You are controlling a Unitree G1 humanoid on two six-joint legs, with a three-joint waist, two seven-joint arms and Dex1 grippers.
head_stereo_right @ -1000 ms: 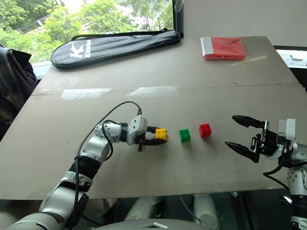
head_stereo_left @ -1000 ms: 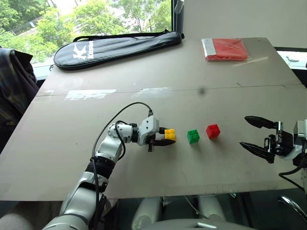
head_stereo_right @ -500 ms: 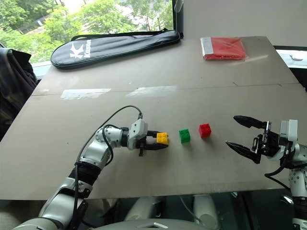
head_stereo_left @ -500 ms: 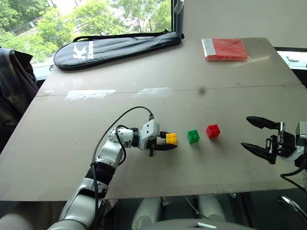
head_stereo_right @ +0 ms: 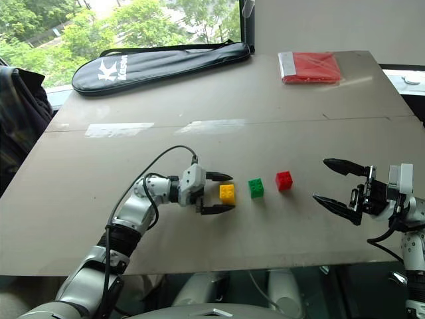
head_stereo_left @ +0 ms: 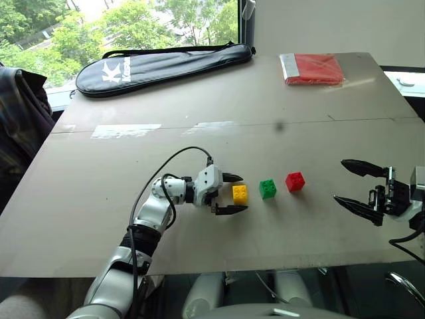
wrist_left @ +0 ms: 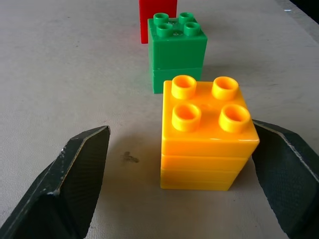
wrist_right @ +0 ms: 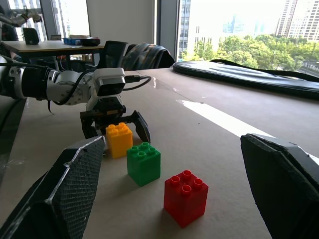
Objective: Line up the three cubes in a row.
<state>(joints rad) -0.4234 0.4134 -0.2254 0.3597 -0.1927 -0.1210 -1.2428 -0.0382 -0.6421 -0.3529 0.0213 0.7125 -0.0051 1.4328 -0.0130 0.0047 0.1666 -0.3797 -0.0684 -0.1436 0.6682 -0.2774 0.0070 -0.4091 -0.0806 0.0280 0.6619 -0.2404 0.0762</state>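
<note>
Silver left arm [head_stereo_left: 149, 216], black cable [head_stereo_left: 166, 166], black claw [head_stereo_left: 232, 193]

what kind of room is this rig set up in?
Probably an upper-floor office or lab. The right wrist view shows a desk with chairs behind the work table, and windows onto city towers and treetops. A zipped racket bag lies on the table, so it is not a factory cell.
</note>
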